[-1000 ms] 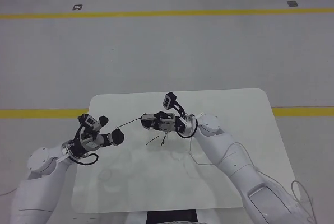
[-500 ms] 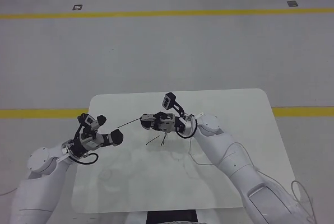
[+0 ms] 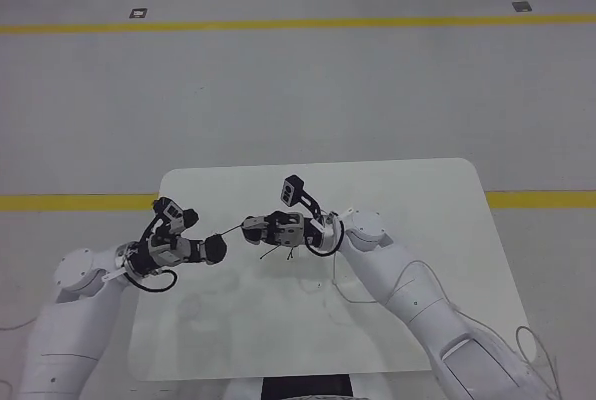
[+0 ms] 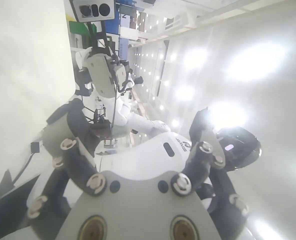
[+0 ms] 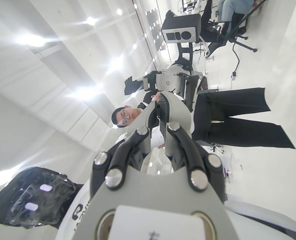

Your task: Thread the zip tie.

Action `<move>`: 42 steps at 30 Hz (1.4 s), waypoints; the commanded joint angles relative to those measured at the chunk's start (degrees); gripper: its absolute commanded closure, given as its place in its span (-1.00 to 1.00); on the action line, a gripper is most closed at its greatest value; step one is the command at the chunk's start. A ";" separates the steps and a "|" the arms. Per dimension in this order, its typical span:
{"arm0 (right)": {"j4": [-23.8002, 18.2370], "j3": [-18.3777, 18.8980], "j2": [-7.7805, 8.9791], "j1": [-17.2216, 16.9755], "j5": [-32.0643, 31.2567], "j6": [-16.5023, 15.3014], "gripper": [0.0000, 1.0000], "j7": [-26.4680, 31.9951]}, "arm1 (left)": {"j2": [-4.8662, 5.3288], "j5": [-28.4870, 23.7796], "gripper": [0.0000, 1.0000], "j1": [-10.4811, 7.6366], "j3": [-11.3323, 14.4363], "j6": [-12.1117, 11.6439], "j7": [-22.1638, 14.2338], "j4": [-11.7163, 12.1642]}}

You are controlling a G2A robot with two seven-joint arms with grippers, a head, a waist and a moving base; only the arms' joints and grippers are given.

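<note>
Grey floor (image 3: 298,100) surrounds a white bench (image 3: 428,200). Toward the 9 o'clock side of the bench, the left pincer (image 3: 213,248) has its fingers (image 4: 75,126) spread wide. From just beside it the zip tie (image 3: 231,232), thin and dark, runs toward 2 o'clock into the right pincer (image 3: 250,230), which is pressed together on it. Some loose ties (image 3: 274,250) lie at 5 o'clock of that pincer.

My three cameras
Top camera looks down on the worktop (image 3: 428,200); wrist cameras ride close behind my left claw (image 4: 136,111) and right claw (image 5: 159,101), facing each other.
</note>
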 commanded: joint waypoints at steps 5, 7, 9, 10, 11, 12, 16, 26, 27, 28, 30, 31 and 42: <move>-0.34 -0.02 0.01 -0.27 -0.14 -0.03 1.00 -0.69 | -0.05 0.21 -1.00 0.03 0.36 -0.02 1.48 -0.42; -1.86 -0.14 0.04 -1.09 -0.22 0.37 1.00 -1.83 | -0.02 1.02 -1.00 0.09 0.88 -0.34 2.24 -0.83; -2.50 -0.08 0.07 -1.52 -0.04 0.58 1.00 -2.43 | 0.00 0.79 -1.00 0.06 1.22 -0.26 2.43 -0.87; -2.78 -0.06 0.07 -1.74 0.13 0.59 1.00 -2.87 | 0.03 0.99 -1.00 -0.01 1.41 -0.33 2.44 -0.84; -2.93 -0.08 0.05 -1.88 0.32 0.62 1.00 -3.08 | 0.05 1.01 -1.00 -0.06 1.53 -0.40 2.53 -0.75; -3.02 -0.13 0.04 -1.93 0.38 0.64 1.00 -3.23 | 0.07 1.01 -1.00 -0.12 1.65 -0.46 2.61 -0.67; -3.02 -0.41 -0.06 -1.96 0.58 0.70 1.00 -3.74 | 0.19 0.83 -0.80 -0.25 1.96 -0.64 2.90 -0.36; -2.42 -1.66 -0.45 -1.42 0.10 0.63 1.00 -4.42 | 0.49 0.57 0.62 -0.27 2.53 -0.70 3.16 0.40; -2.33 -1.77 -0.49 -1.38 0.03 0.49 1.00 -4.50 | 0.53 0.54 0.74 -0.22 2.60 -0.51 3.25 0.38; -2.28 -1.86 -0.52 -1.36 0.02 0.42 1.00 -4.50 | 0.56 0.49 0.80 -0.18 2.65 -0.46 3.28 0.33; -2.13 -2.07 -0.58 -1.27 -0.14 0.32 1.00 -4.53 | 0.64 0.67 0.86 -0.09 2.79 -0.38 3.33 0.26; -2.09 -2.16 -0.61 -1.23 -0.19 0.30 1.00 -4.55 | 0.68 0.71 0.86 -0.09 2.83 -0.38 3.40 0.24; -2.18 -2.69 -0.59 -0.63 -2.40 -0.20 1.00 -4.81 | 1.02 0.49 0.90 -0.38 3.27 -0.34 3.93 0.85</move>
